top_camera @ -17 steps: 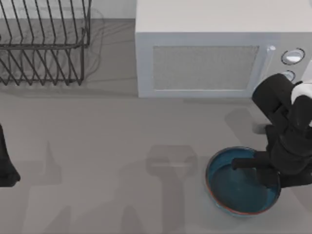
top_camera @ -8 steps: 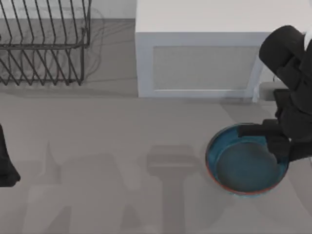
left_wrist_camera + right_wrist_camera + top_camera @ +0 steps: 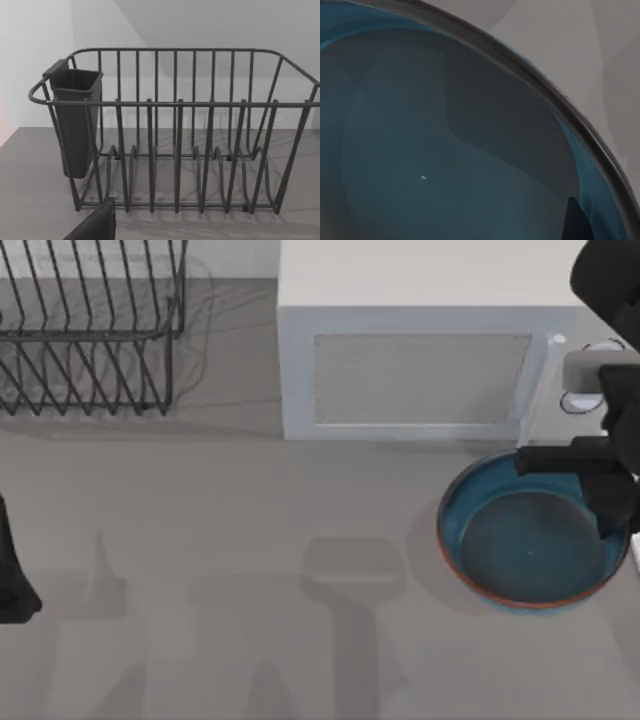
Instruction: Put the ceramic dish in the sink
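Right gripper (image 3: 610,490) is gripping the ceramic dish (image 3: 530,550) by its right rim, near the microwave (image 3: 420,370). Left arm (image 3: 12,575) is sitting at the left edge; its finger state cannot be determined.

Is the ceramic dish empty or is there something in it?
Empty. The ceramic dish shows a bare blue inside in the top view, and the right wrist view shows the same.

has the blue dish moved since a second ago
Yes. The ceramic dish, held by the right hand, has shifted toward the microwave and toward the table's right edge.
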